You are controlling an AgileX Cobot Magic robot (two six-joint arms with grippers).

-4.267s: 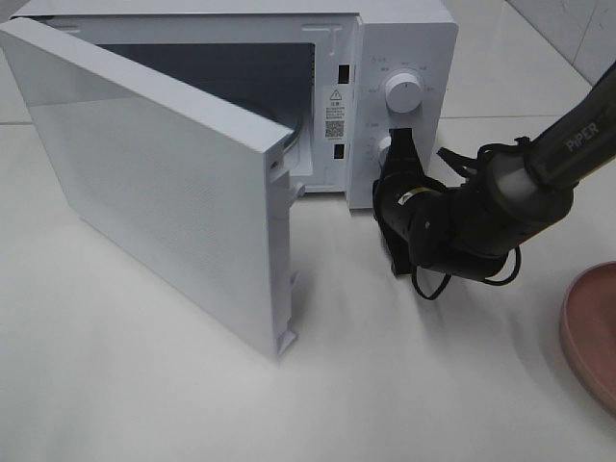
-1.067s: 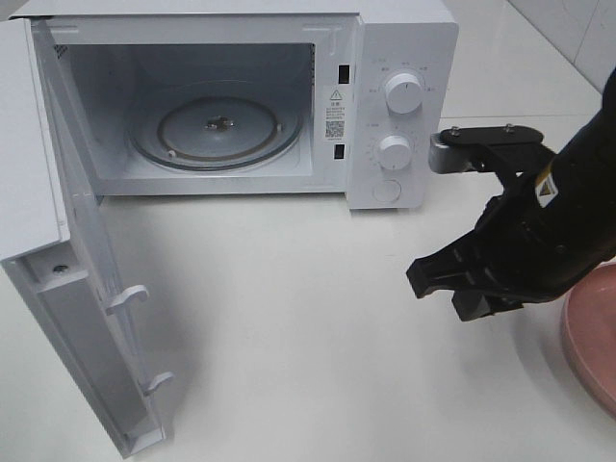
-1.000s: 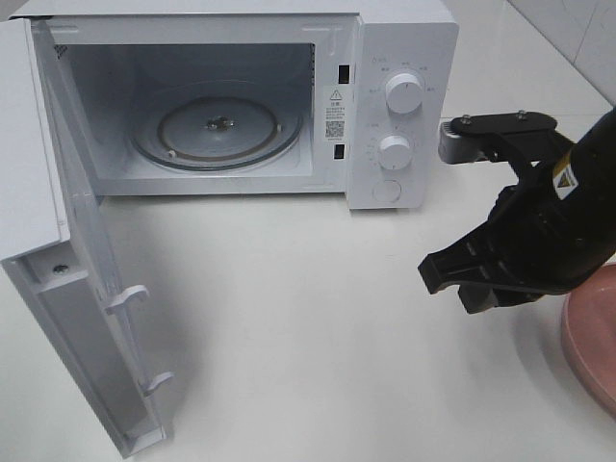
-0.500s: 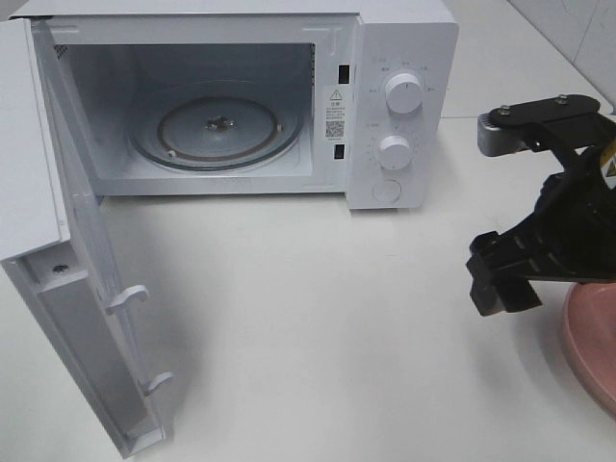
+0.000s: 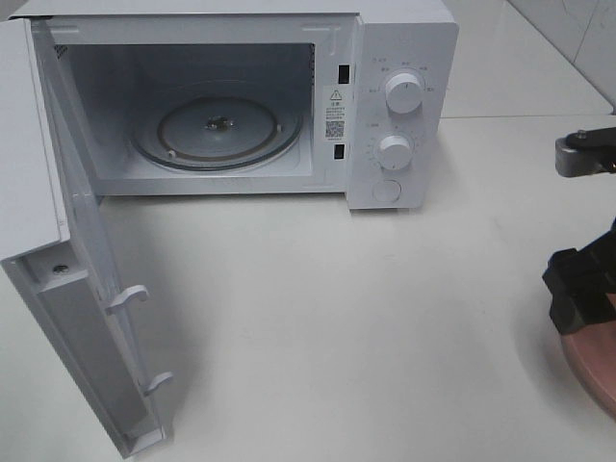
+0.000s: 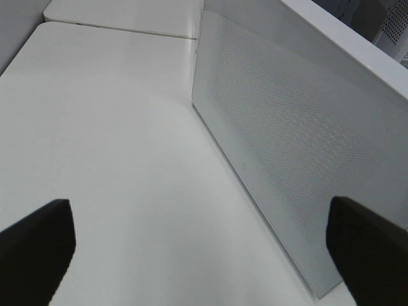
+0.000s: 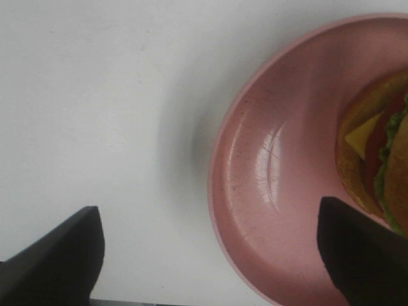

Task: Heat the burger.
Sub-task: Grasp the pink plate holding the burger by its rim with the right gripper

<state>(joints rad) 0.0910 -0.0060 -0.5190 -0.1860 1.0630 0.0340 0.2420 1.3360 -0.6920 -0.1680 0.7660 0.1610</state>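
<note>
**Exterior high:** microwave point(image 5: 399, 106), door point(image 5: 67, 318) swung open, turntable point(image 5: 217, 130) bare. The right gripper point(image 5: 577, 294) hangs over the pink plate point(image 5: 592, 371).

**Left wrist:** left gripper point(image 6: 203, 248) spread wide, empty, facing the door's outer face.

**Right wrist:** right jaws wide apart, holding nothing. The burger point(image 7: 376, 166) sits on the plate, partly out of frame. It is probably light and soft, with layers prone to sliding, so a gentle grasp across the bun's sides seems best.

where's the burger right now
The burger lies on the pink plate at the right edge of the exterior high view, right of the open microwave; only the right wrist view shows it.
</note>
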